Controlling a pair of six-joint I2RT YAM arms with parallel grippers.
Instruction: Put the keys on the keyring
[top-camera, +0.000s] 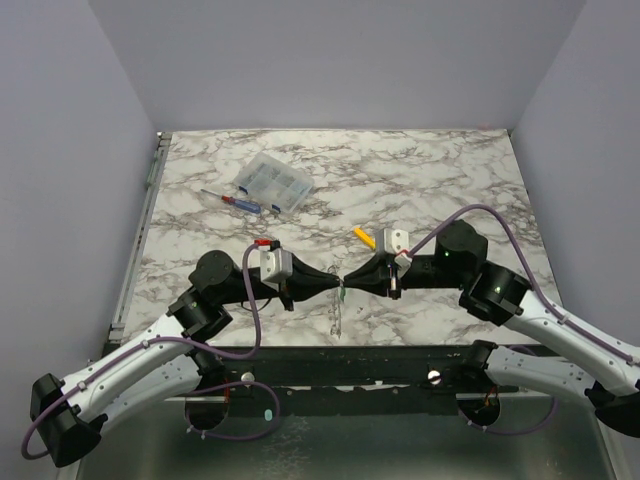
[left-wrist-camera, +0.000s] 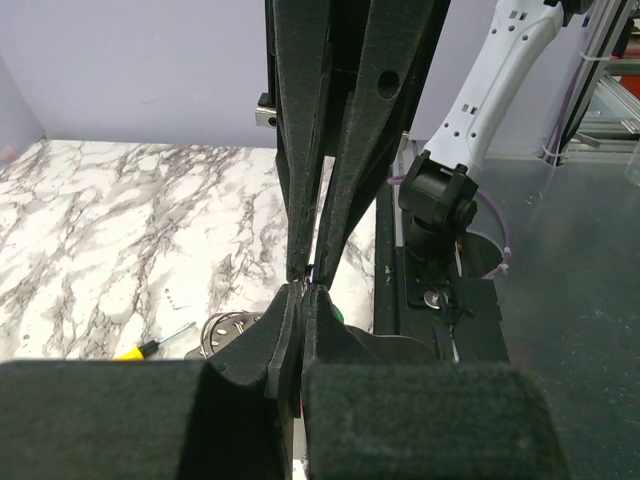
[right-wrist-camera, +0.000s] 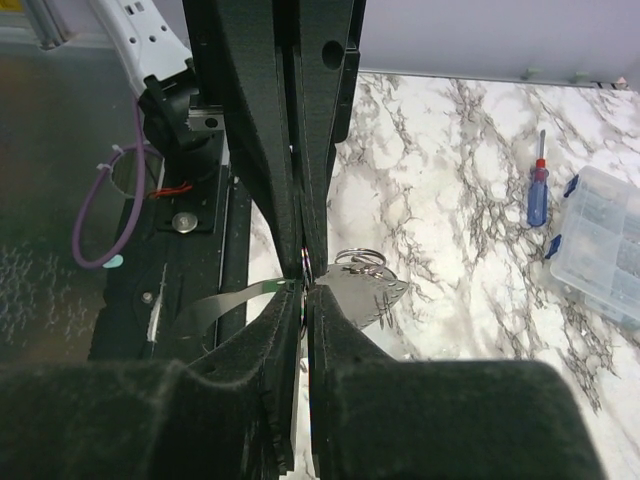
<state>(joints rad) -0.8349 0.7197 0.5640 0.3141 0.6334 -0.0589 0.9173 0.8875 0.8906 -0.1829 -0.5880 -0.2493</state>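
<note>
White shells, black joints and purple cables (top-camera: 257, 320) were seen on the left arm (top-camera: 120, 365) and right arm (top-camera: 570, 335); the left tool (top-camera: 333, 283) and right tool (top-camera: 355, 277) were black.

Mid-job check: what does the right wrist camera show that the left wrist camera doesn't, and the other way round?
Only the right wrist: a thin grey band curving out to the left, a screwdriver and a clear box. Only the left wrist: a small yellow tool lying on the table. Both: the left claw and right claw, closed and meeting tip to tip, with metal rings beside the tips.
</note>
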